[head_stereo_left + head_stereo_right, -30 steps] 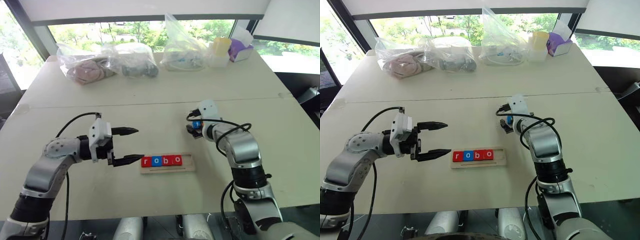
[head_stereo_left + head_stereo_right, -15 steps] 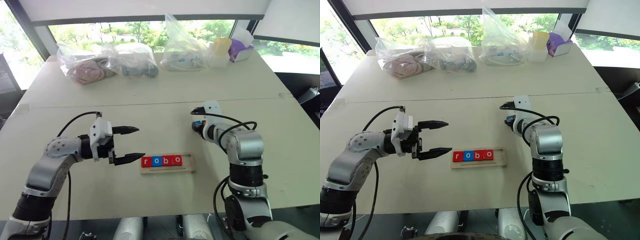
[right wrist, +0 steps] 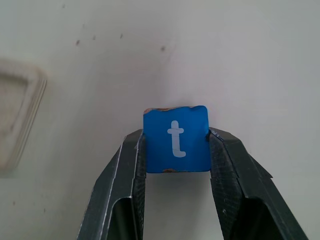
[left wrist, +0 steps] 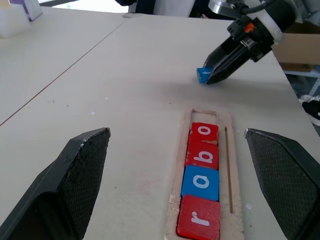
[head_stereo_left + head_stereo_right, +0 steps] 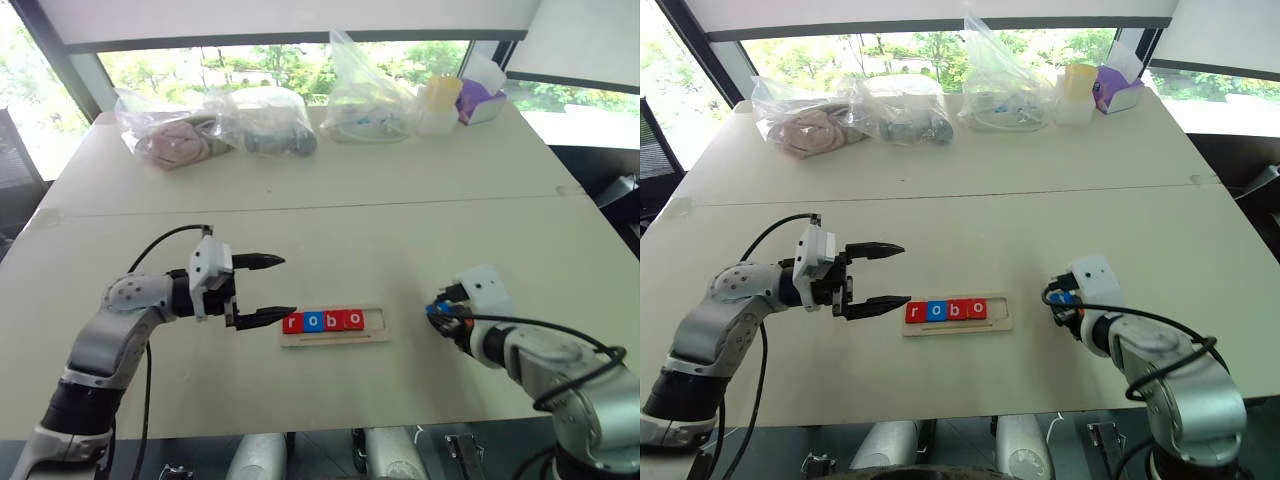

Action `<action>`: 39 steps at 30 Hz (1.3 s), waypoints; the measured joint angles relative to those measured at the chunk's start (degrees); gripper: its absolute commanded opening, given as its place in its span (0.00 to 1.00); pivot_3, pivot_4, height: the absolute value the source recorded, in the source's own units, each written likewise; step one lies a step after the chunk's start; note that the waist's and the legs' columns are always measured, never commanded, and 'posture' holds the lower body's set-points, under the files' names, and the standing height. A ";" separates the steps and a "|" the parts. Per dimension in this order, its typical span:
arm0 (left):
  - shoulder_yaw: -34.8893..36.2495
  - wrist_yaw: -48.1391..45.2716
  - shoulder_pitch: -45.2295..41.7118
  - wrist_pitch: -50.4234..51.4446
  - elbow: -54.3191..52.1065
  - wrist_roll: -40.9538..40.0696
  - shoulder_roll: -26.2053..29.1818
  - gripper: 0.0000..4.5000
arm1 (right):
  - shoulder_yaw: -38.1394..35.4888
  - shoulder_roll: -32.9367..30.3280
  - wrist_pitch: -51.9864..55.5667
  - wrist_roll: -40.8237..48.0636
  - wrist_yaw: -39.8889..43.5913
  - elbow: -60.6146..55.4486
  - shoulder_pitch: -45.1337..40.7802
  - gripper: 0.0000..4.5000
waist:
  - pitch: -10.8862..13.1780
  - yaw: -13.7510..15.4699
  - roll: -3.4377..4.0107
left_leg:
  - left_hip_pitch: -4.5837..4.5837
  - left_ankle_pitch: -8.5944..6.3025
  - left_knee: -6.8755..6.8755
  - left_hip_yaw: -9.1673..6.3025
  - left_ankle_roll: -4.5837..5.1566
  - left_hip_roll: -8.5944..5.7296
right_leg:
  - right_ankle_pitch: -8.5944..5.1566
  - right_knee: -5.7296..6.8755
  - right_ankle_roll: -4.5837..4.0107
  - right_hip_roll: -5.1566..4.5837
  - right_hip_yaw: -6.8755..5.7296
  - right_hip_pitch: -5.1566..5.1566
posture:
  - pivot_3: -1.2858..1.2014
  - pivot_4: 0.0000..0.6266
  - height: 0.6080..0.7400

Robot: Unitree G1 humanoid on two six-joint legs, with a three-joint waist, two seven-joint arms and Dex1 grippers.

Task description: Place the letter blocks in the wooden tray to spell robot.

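1. Right gripper [image 3: 176,150]: nearest; fingers pinching the blue "t" block [image 3: 176,138] by its two sides, low over the table [image 5: 330,225], right of the tray.
2. Wooden tray [image 5: 378,336]: four letter blocks [image 5: 323,321] seated, reading r, o, b, o; the right-end slot is vacant, so one placement remains.
3. Left gripper [image 5: 269,289]: fingers spread wide, holding nothing, just beside the tray's left end.
4. Bags [image 5: 215,125]: far edge; not involved.
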 measured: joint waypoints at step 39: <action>0.42 -1.69 -1.57 -0.11 1.42 1.56 1.61 1.00 | 24.11 -40.49 -80.03 -10.17 61.07 49.85 -12.35 0.99 | 0.11 0.15 0.00 | -0.04 0.00 0.03 0.14 0.02 -0.01 | 0.13 -0.17 -0.04 -0.18 -0.01 0.09 | 0.52 0.24 1.00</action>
